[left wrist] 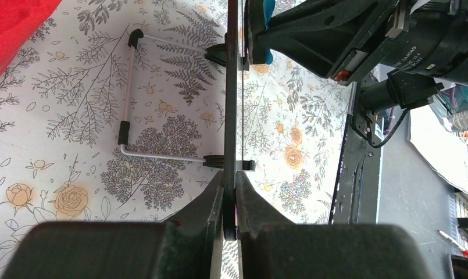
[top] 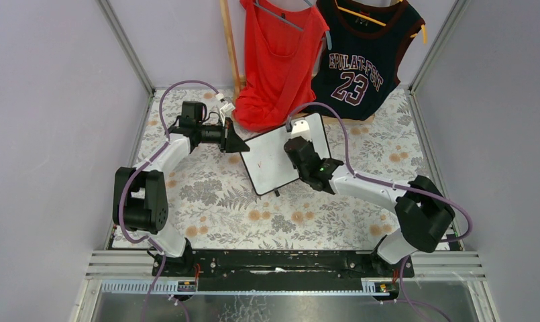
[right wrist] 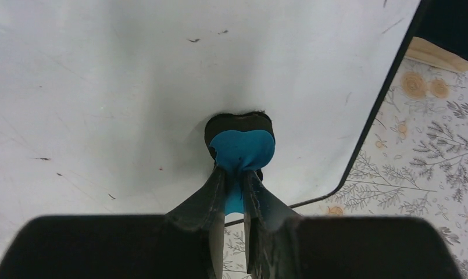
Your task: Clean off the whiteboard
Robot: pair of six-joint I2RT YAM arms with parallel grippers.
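The whiteboard (top: 270, 168) is a white board with a thin black frame, held tilted above the floral cloth. A small red mark (top: 259, 163) shows near its left side. My left gripper (top: 243, 144) is shut on the board's left edge. In the left wrist view the board (left wrist: 231, 87) is edge-on between my fingertips (left wrist: 231, 197), with its wire stand (left wrist: 127, 104) behind it. My right gripper (top: 295, 146) is shut on a blue eraser (right wrist: 242, 150) and presses it against the board's face (right wrist: 132, 75), near the right edge. Only faint specks show there.
A red shirt (top: 280, 54) and a dark "23" jersey (top: 361, 60) hang at the back, reaching the cloth behind the board. A wooden pole (top: 230, 40) stands beside them. The floral cloth (top: 220, 201) covers the table. A metal rail (top: 287, 265) runs along the near edge.
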